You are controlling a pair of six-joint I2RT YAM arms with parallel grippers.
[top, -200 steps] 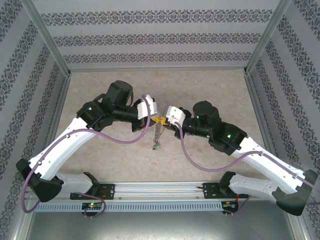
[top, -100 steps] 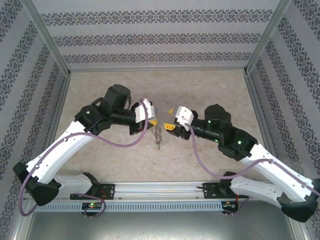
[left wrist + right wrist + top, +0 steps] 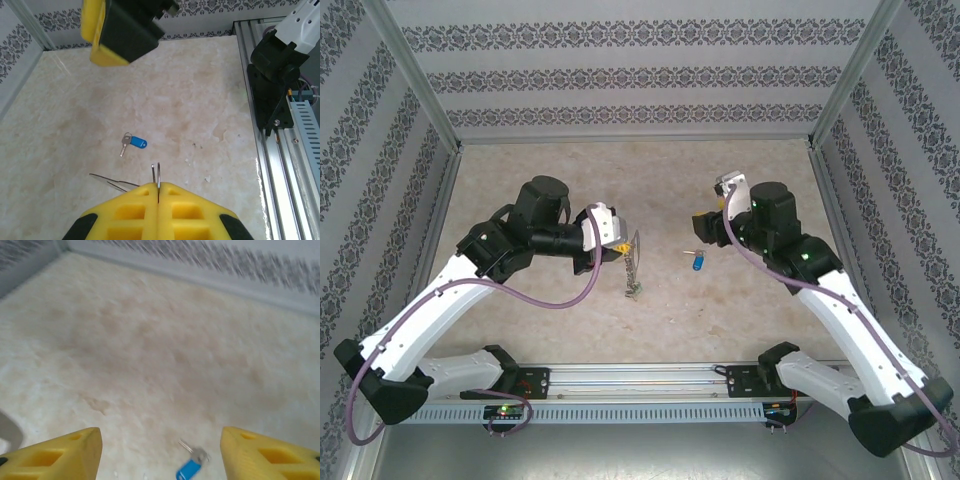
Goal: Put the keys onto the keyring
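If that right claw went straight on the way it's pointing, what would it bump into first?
Most likely the bare table, well beyond the blue-headed key; depth is hard to judge here.

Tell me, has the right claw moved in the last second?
Yes. The right gripper swung away rightward, toward the right wall, and now hangs open near the blue-headed key.

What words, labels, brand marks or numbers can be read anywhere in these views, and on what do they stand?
None can be read.
key: its blue head shows no print at this size.
keyring, clamped in the left pincer: thin bare metal; the pieces hanging from it are too small to read in the top view.
wall bands: ornament, not letters.
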